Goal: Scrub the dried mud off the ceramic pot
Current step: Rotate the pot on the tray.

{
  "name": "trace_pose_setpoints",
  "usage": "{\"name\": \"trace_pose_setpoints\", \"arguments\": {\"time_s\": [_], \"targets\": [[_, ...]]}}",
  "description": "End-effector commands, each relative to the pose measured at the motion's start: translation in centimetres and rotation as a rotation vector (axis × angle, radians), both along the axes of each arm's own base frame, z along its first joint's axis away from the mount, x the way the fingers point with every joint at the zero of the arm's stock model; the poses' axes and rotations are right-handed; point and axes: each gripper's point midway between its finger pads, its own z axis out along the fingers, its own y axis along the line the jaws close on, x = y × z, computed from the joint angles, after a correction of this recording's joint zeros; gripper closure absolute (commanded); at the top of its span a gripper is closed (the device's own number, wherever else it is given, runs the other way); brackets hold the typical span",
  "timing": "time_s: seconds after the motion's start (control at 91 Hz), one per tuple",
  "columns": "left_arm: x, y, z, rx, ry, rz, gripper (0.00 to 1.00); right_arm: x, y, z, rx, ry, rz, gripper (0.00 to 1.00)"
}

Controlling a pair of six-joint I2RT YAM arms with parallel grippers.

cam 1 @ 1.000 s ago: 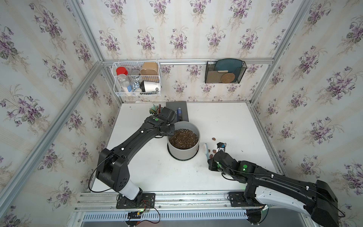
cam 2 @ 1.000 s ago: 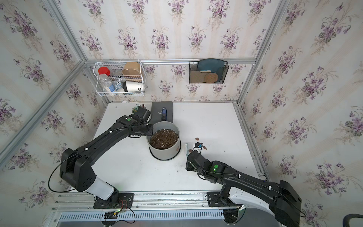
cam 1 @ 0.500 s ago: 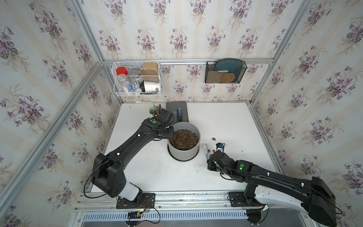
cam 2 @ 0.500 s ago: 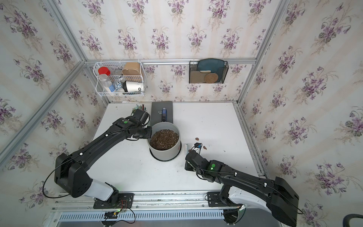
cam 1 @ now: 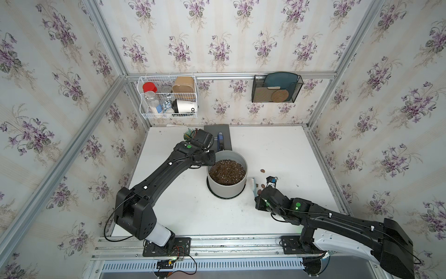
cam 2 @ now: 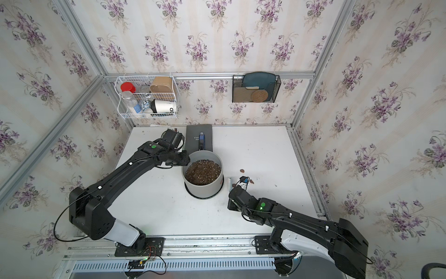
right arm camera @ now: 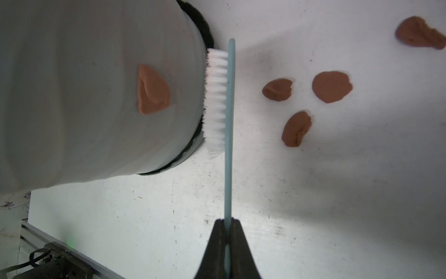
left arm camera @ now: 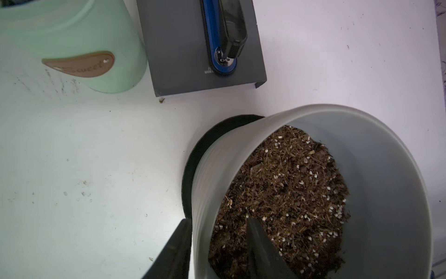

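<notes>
A blob of dried mud clings to the side wall of the ceramic pot, a detail that only the right wrist camera catches. Seen in both top views, the pot stands upright on a black saucer near the middle of the white table, filled with speckled soil.

More blobs lie loose on the table just to the pot's right (four in the right wrist view, partly hidden by the arm from above). The right gripper is clamped on the handle of a pale blue brush. Its white bristles are turned toward the pot's lower wall beside the blob; whether they touch cannot be told.

At the pot's far left rim, the left gripper has its jaws apart, straddling the wall: one finger outside, the other over the soil, with a gap beside it. Behind the pot, the left wrist view plainly shows a mint-green cup, which the arm mostly hides from above, and a blue stapler on a dark grey pad.
</notes>
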Motion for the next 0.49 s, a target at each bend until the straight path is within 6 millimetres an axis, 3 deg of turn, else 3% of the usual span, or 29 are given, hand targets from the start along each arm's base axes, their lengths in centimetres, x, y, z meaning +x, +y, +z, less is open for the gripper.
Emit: {"name": "trace_pose_setpoints", "arguments": {"time_s": [0.0, 0.165, 0.33, 0.484], "targets": [[0.7, 0.2, -0.8, 0.052, 0.002, -0.012, 0.59, 0.2, 0.0, 0.3, 0.007, -0.009, -0.011, 1.0], [0.6, 0.5, -2.0, 0.077, 0.032, -0.007, 0.65, 0.3, -0.2, 0.4, -0.012, -0.009, -0.014, 1.0], [0.0, 1.0, -1.8, 0.087, 0.036, 0.0, 0.92, 0.5, -0.3, 0.2, -0.025, -0.013, -0.024, 1.0], [-1.1, 1.6, -1.5, 0.089, 0.042, -0.001, 0.99, 1.0, -0.9, 0.2, -0.049, -0.01, -0.05, 1.0]]}}
